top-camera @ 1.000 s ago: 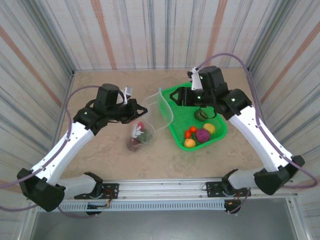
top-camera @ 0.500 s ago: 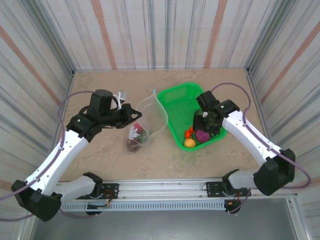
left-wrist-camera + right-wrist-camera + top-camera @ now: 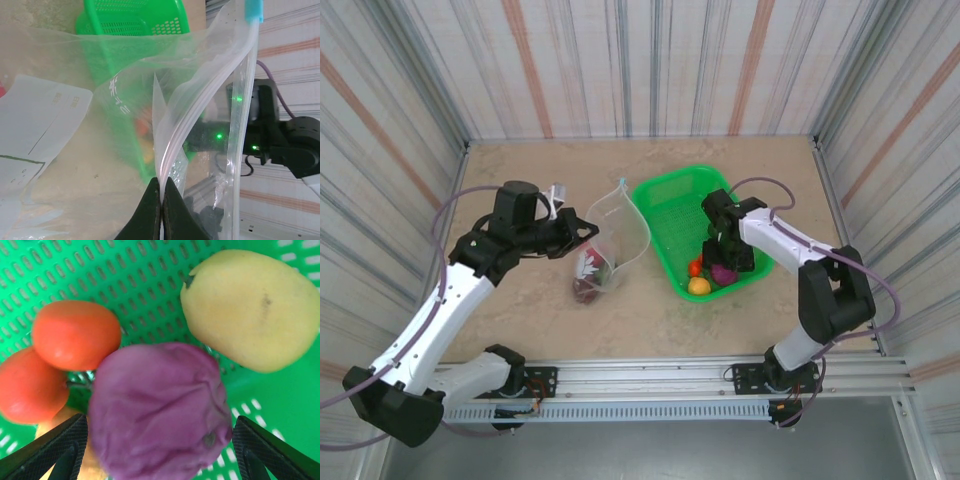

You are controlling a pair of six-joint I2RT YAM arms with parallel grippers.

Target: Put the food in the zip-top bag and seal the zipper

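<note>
The right gripper (image 3: 159, 452) is now lowered into the green basket (image 3: 672, 192), jaws widened astride the purple toy vegetable (image 3: 155, 405).

In the right wrist view, the lower edge cuts off the two dark fingers (image 3: 47, 452) of the right gripper (image 3: 160, 452); just their tips show in the corners. The same edge cuts the bottom of the purple piece (image 3: 157, 410). A yellow-orange piece (image 3: 54, 424) is almost fully covered by it and by one finger. The left edge cuts one red-orange piece (image 3: 27, 387). In the left wrist view, the left gripper (image 3: 161, 192) is cut at the bottom edge, the white label (image 3: 35, 125) at the left edge. Through the zip-top bag (image 3: 200, 100), the green basket (image 3: 145, 12) and the food (image 3: 145, 137) are blurred colour patches. From the top, the pieces inside the bag (image 3: 592, 283) are too small to name.
</note>
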